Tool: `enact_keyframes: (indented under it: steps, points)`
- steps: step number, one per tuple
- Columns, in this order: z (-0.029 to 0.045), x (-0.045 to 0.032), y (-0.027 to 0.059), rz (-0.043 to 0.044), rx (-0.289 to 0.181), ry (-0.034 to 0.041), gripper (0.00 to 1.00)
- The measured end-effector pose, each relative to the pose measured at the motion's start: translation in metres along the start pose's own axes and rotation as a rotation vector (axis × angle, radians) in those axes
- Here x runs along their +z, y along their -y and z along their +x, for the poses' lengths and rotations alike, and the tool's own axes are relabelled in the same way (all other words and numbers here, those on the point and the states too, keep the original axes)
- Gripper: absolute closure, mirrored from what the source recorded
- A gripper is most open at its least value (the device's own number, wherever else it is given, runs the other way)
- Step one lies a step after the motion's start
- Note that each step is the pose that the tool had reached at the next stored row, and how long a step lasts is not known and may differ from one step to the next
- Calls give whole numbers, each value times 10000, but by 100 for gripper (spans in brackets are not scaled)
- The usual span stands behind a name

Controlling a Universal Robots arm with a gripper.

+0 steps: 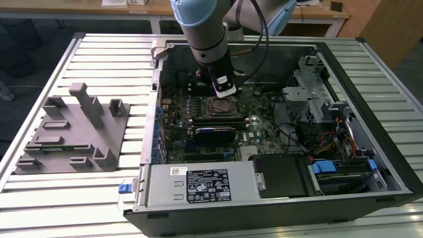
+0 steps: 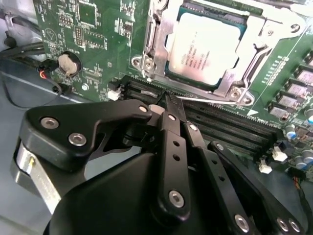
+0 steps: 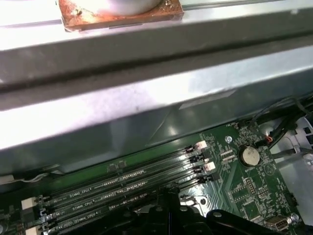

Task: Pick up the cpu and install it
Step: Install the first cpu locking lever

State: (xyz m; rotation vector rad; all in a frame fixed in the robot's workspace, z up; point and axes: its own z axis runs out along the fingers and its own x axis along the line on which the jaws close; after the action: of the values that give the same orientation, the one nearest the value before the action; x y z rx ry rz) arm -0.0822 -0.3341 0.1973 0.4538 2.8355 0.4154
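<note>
Slatted metal table [image 1: 99,198] | computer case [image 1: 264,208] | cpu [image 2: 208,46] seated in socket

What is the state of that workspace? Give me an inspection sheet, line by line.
Surface: slatted metal table carrying the open computer case.
Job's things: cpu sits in its socket on the motherboard, with the metal frame around it.
Clutter: grey tray with posts beside the case, at the exterior view's left.
Grippers: pincer shut, nothing seen in it. Its tip is by the end of the socket lever; whether they touch cannot be told.
Cables: coloured wires inside the case at the exterior view's right; black cable along the arm.
Surroundings: wooden desks behind the table.
</note>
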Motion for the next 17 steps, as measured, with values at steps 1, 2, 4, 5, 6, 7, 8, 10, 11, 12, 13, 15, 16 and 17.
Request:
enact_keyframes:
  steps: [1,2,4,5,6,7,8,10,11,12,13,15,16,17]
  points:
    - [1,6,2,37,-12,14,89]
    - [3,13,5,79,-26,31,89]
    - [5,24,8,165,-55,65,89]
    - [6,29,10,210,-70,82,89]
    - [7,34,12,254,-85,98,89]
    - [8,41,14,297,-100,117,89]
    - [10,48,16,321,-109,130,89]
    - [11,50,16,328,-112,132,89]
    - [12,52,15,327,-111,133,89]
    - [13,53,12,326,-109,133,89]
    - [13,54,9,327,-108,133,89]
    - [13,59,-5,329,-100,136,89]
    - [15,62,-17,330,-96,138,89]
    - [18,66,-30,330,-93,138,89]
